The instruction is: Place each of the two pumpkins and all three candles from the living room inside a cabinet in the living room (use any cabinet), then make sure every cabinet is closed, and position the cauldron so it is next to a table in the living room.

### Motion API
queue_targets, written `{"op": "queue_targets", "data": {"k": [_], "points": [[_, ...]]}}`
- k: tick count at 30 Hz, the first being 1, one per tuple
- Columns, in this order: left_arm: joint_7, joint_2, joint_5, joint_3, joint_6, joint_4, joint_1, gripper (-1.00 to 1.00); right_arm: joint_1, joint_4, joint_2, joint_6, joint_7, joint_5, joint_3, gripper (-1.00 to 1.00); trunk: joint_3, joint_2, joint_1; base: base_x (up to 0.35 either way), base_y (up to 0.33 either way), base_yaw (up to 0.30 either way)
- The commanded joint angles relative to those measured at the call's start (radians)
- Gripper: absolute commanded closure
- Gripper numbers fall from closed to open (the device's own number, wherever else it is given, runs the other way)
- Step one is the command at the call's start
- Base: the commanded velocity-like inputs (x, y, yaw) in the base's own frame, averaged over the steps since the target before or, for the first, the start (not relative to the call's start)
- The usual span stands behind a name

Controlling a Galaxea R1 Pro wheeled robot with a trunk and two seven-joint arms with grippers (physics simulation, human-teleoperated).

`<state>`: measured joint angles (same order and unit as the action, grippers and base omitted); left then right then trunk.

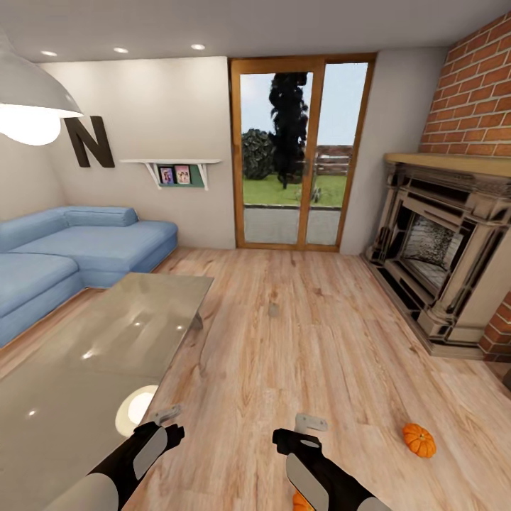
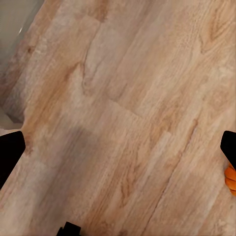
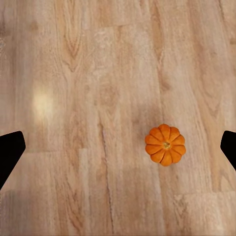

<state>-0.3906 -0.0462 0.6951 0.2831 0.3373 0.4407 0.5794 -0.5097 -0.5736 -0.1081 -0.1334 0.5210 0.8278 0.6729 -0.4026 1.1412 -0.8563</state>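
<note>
One orange pumpkin [image 1: 419, 440] lies on the plank floor at the lower right. A second pumpkin [image 1: 301, 502] peeks out from under my right forearm. In the right wrist view a pumpkin [image 3: 165, 144] sits on the floor below my right gripper [image 3: 118, 147], whose fingers are spread wide apart. My left gripper [image 2: 118, 152] is open too, with an orange sliver of pumpkin [image 2: 231, 179] beside one fingertip. Both grippers [image 1: 167, 414] [image 1: 311, 423] hang empty above the floor. A small beige candle [image 1: 273, 310] stands mid-floor. The grey table [image 1: 106, 355] is at my left. Cabinet and cauldron are out of view.
A blue corner sofa [image 1: 71, 248] lies beyond the table. The ornate fireplace [image 1: 440, 255] and brick chimney [image 1: 475, 92] line the right wall. Glazed wooden doors [image 1: 301, 152] are straight ahead. A white pendant lamp [image 1: 28, 99] hangs at the upper left. Open floor stretches ahead.
</note>
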Motion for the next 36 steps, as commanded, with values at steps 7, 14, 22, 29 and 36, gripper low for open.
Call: {"op": "queue_targets", "data": {"k": [7,14,22,29,36], "points": [[-0.008,-0.001,0.008,0.008,0.003,-0.006,0.0,-1.0,-0.001,-0.002,0.001,-0.005,0.007,0.005,0.005,-1.0,-0.001,0.001,0.0,0.0,0.062,0.0],[-0.008,-0.001,0.007,0.008,0.003,-0.009,0.0,-1.0,-0.001,-0.002,0.001,-0.005,0.008,0.006,0.005,-1.0,-0.001,0.001,0.0,0.0,0.064,-0.043],[-0.008,-0.001,0.006,0.008,0.003,-0.01,0.0,-1.0,-0.001,-0.002,0.001,-0.005,0.008,0.006,0.005,-1.0,-0.001,0.001,0.0,0.032,0.072,-0.009],[-0.008,-0.001,0.006,0.008,0.002,-0.01,0.0,-1.0,-0.001,-0.002,0.001,-0.005,0.008,0.008,0.005,-1.0,-0.001,0.001,0.0,0.004,0.008,0.0],[-0.008,-0.001,0.006,0.008,0.002,-0.01,0.0,-1.0,-0.001,-0.002,0.001,-0.004,0.008,0.009,0.005,-1.0,-0.001,0.001,0.0,0.056,0.111,0.0]]}}
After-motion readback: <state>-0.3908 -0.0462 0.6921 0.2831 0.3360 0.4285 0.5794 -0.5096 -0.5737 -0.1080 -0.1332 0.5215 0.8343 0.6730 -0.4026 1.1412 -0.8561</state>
